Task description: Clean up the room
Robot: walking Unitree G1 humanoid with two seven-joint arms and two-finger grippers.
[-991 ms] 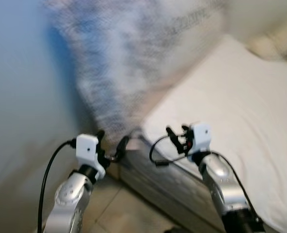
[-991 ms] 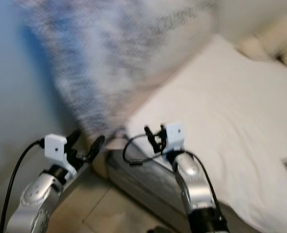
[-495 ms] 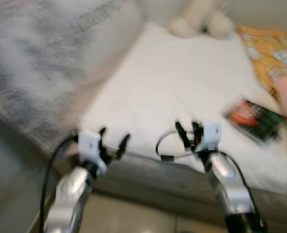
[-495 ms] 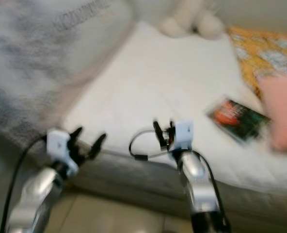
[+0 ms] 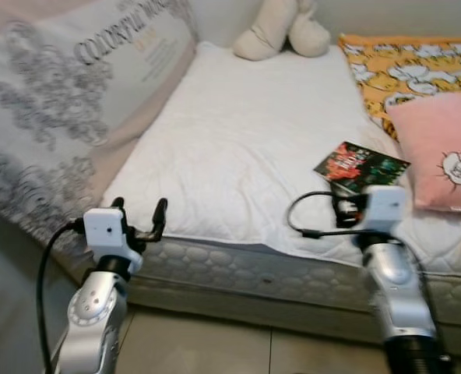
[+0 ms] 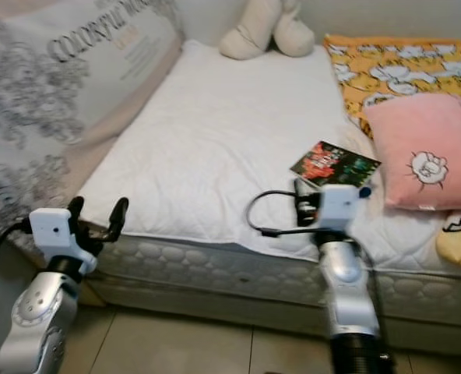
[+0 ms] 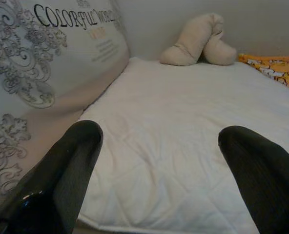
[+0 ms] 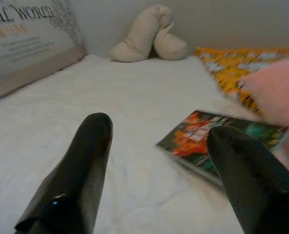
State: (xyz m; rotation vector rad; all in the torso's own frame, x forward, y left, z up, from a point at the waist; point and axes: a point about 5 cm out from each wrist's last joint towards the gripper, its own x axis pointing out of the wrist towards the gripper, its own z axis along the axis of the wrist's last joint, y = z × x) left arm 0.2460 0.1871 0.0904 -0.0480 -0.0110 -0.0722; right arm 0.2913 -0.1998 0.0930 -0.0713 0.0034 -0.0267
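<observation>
A white mattress (image 5: 246,148) lies in front of me. A dark, colourful book (image 5: 360,166) rests flat near its front right, beside a pink pillow (image 5: 437,148). My right gripper (image 5: 344,207) is open at the mattress's front edge, just short of the book (image 8: 217,141), which lies ahead of its fingers (image 8: 93,161) in the right wrist view. Further left along the edge, my left gripper (image 5: 139,212) is held open, its fingers (image 7: 71,165) pointing over bare mattress. Neither gripper holds anything.
A large grey patterned cushion (image 5: 51,101) leans along the bed's left side. A beige plush toy (image 5: 281,29) sits at the head by the wall. An orange-yellow printed blanket (image 5: 413,66) covers the far right. Tiled floor (image 5: 215,351) lies below the bed.
The camera has swung right, from the blurred cushion and wall to the bed. The book, pink pillow and blanket have come into view. Both grippers remain open.
</observation>
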